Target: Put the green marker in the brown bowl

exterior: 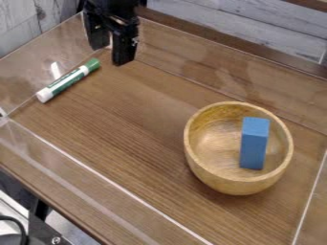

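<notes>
The green marker (68, 80) lies flat on the wooden table at the left, its green cap toward the back right. My gripper (109, 44) hangs above the table just right of and behind the marker's cap end, pointing down, its black fingers (124, 48) apart with nothing between them. It is not touching the marker. The brown bowl (205, 158) sits at the right front, well away from the gripper, with a blue block (255, 142) standing upright inside it.
Clear acrylic walls (109, 29) ring the table, with a low panel along the left and front edges (26, 144). Bare wooden tabletop (128, 124) lies between the marker and the bowl.
</notes>
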Tool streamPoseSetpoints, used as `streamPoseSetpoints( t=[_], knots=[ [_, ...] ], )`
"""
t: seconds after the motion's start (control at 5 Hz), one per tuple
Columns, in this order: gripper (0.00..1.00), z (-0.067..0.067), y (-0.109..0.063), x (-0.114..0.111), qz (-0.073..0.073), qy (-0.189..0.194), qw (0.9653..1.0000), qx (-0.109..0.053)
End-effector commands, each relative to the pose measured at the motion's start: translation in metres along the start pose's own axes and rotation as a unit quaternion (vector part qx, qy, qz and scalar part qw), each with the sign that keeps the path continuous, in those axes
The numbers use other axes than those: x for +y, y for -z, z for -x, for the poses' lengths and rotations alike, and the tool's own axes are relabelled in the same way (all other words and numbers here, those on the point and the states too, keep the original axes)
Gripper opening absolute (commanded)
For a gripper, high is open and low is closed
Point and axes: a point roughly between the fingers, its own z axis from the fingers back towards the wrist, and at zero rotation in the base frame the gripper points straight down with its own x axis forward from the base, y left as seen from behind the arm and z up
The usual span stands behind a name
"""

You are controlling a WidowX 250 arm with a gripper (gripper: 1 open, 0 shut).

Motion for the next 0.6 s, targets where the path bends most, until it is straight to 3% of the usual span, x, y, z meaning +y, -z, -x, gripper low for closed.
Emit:
streamPoseSetpoints(
  t=[0.0,0.4],
  knots=[
    [1.0,-0.004,-0.016,0.013,-0.024,0.01,0.9992,-0.029],
    [1.0,-0.007,-0.008,0.028,-0.03,0.024,0.9987,-0.033]
  ],
)
